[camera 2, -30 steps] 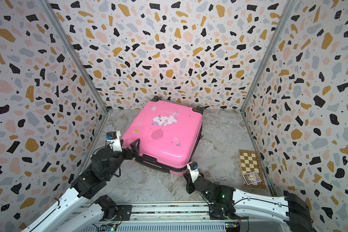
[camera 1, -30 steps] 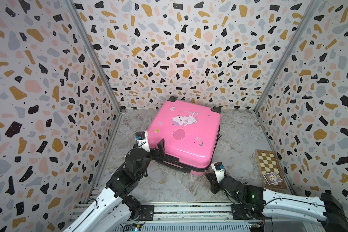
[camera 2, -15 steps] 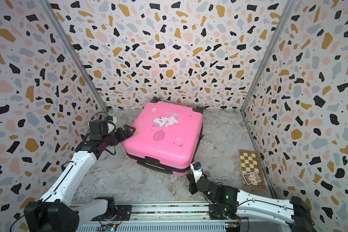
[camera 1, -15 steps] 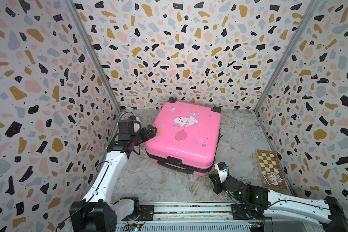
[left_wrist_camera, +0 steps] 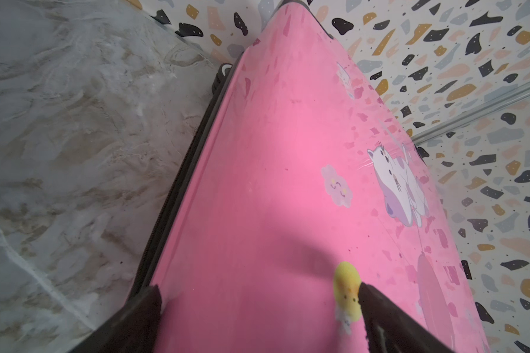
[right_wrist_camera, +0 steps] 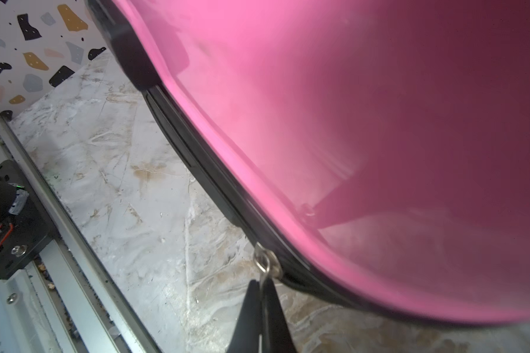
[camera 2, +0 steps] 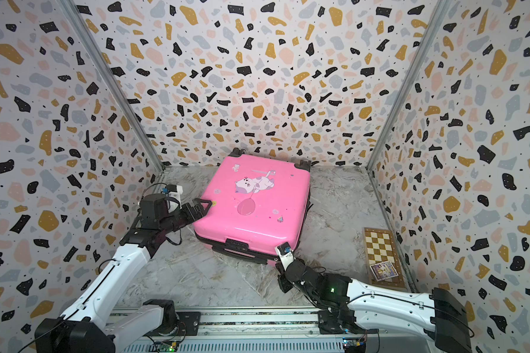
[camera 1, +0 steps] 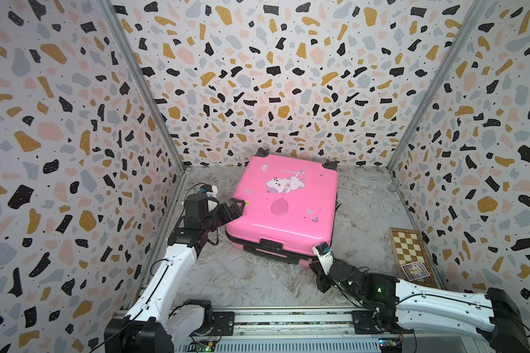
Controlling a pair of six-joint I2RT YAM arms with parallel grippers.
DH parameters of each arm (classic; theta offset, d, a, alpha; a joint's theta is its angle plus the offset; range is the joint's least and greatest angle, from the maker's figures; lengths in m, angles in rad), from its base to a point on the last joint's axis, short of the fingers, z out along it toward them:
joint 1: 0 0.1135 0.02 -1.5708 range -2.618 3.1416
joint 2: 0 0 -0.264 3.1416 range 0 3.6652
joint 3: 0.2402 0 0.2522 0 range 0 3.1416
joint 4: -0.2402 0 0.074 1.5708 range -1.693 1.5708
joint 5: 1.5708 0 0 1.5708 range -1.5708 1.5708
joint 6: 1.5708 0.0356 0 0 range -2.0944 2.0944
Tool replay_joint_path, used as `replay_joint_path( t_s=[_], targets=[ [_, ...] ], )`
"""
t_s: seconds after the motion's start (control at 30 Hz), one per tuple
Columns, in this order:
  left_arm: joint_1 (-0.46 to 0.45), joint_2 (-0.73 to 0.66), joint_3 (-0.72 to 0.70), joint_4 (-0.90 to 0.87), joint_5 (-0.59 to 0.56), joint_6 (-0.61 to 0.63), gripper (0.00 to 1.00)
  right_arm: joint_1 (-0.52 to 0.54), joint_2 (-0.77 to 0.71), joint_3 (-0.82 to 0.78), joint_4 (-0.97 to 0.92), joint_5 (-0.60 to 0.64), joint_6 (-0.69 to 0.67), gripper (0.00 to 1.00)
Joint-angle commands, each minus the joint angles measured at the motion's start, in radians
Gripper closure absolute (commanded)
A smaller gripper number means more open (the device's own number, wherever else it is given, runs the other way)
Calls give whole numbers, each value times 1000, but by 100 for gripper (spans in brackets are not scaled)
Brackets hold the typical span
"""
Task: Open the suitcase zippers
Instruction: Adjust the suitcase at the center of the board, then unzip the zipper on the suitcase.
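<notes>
The left gripper is holding its fingers apart over the left edge of the glossy pink suitcase. The right gripper is clamping the small metal ring of the black zippers.

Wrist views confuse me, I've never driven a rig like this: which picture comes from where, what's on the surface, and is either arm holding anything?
You have two robot arms, each ending in a two-finger end effector. Both top views come from one camera head looking down at the whole scene; each wrist view rides on its own arm. On the marble surface lie a pink suitcase and, to the robot's right, a wooden chessboard. The left end effector is open over the suitcase's edge, holding nothing. The right end effector is shut on the silver zipper pull at the near corner.
</notes>
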Motion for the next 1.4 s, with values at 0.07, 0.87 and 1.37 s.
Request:
replay_joint_path(
  t_s=[0.07,0.87,1.37],
  targets=[
    [-103,-45,-69,-20,164,-93,1,-170,57,78,17,-170,-51,100],
    [-752,53,20,104,-134,-136,1,-389,-31,-8,77,-299,-117,100],
    [-658,116,169,-13,-13,-6,1,-238,-86,-54,135,-263,-119,100]
  ],
)
